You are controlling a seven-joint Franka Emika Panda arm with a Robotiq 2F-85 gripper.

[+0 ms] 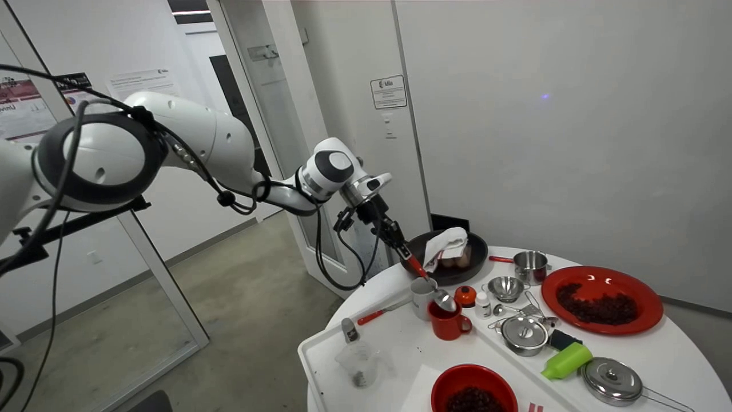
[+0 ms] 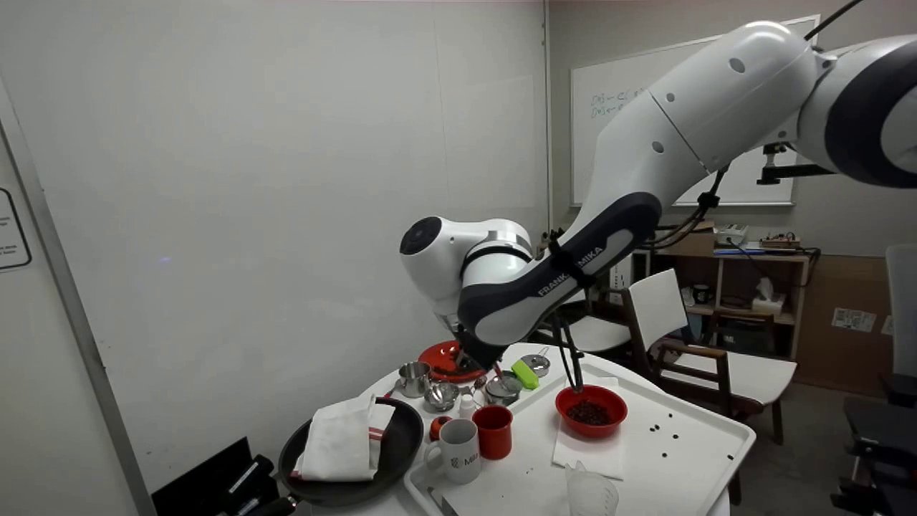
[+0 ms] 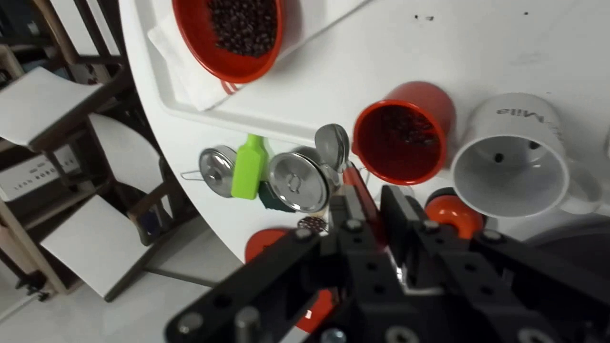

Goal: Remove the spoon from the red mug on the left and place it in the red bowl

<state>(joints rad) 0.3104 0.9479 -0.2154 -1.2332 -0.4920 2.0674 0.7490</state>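
Red at the handle and metal at the head, the spoon (image 3: 357,183) hangs in the air outside the red mug (image 1: 450,327). The gripper (image 3: 372,197) is clamped on the handle, whose far end is lost between the fingers. In the wrist view the spoon's head lies just beside the mug's rim; whether the two touch cannot be told. Dark beans (image 3: 412,126) show dimly inside the mug. In an exterior view the robot arm (image 2: 559,276) covers much of the gripper, and the fingertips cannot be made out.

In an exterior view the red bowl (image 2: 616,414) shows whole, on a white cloth (image 2: 584,459) on the tray (image 2: 673,487); elsewhere the frame edge cuts it. A clear measuring jug (image 2: 591,494) loses its lower part to the bottom edge. The gripper blocks most of the wide red dish (image 1: 646,303) in the wrist view. Beside the red mug stands a white mug (image 3: 524,125) lettered "Mila". A folded towel (image 2: 340,441) in the black frying pan (image 2: 410,430) partly hides brown objects (image 1: 462,258) too unclear to name.
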